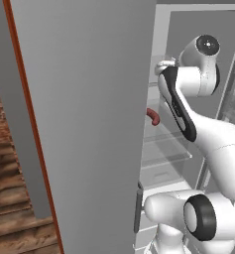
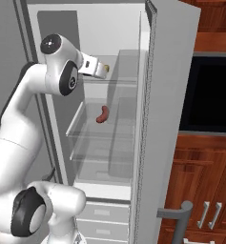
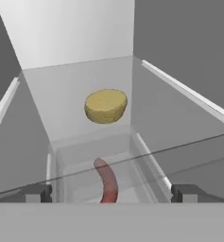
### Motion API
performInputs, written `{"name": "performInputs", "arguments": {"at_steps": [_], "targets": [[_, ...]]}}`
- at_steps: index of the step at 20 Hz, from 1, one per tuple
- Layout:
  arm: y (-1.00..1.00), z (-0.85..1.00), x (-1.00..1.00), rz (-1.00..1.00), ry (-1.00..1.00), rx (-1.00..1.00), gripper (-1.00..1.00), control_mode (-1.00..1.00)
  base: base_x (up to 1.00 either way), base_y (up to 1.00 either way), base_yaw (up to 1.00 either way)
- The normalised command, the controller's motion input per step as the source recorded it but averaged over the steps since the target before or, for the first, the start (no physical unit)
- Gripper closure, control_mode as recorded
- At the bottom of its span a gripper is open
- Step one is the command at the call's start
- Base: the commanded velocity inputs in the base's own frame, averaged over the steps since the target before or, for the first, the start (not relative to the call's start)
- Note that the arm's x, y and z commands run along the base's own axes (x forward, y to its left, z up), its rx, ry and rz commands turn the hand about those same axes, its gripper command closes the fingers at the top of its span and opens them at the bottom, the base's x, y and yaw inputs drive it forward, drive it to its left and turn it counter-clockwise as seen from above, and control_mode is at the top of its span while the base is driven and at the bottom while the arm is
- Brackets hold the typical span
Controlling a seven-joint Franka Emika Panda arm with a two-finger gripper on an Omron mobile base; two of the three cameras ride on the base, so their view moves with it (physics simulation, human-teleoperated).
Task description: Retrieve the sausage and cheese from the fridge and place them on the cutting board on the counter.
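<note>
So far nothing is out: one sausage point(image 3: 107, 182) lies on a glass shelf just below the tool point(image 3: 111, 193), and one cheese point(image 3: 106, 105) sits on the shelf ahead of it — both inside the open fridge point(image 2: 168, 95). The tool's jaws stand wide apart, empty. Cheese is probably the first pick — both transfers remain.

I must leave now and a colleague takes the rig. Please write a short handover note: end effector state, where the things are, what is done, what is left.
End effector: open, empty, inside the open fridge, pointed at the cheese.
Cheese: on an upper glass shelf, untouched.
Sausage: on the shelf below, untouched.
Done: fridge door open, arm reaching in.
Left: grasp each item and carry both to the cutting board on the counter.
</note>
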Motion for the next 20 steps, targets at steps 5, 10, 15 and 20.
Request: {"name": "performInputs", "arguments": {"at_steps": [5,10,15,20], "targets": [[-0.05,0.00,0.60,0.00,0.02,0.00,-1.00,-1.00,0.00,0.00,0.00],[-0.10,-0.01,0.58,0.00,0.02,0.01,-1.00,-1.00,0.00,0.00,0.00],[-0.05,-0.04,0.48,0.00,0.02,0.00,-1.00,-1.00,0.00,0.00,0.00],[-0.02,-0.06,0.39,0.00,0.01,0.00,-1.00,-1.00,0.00,0.00,0.00]]}}
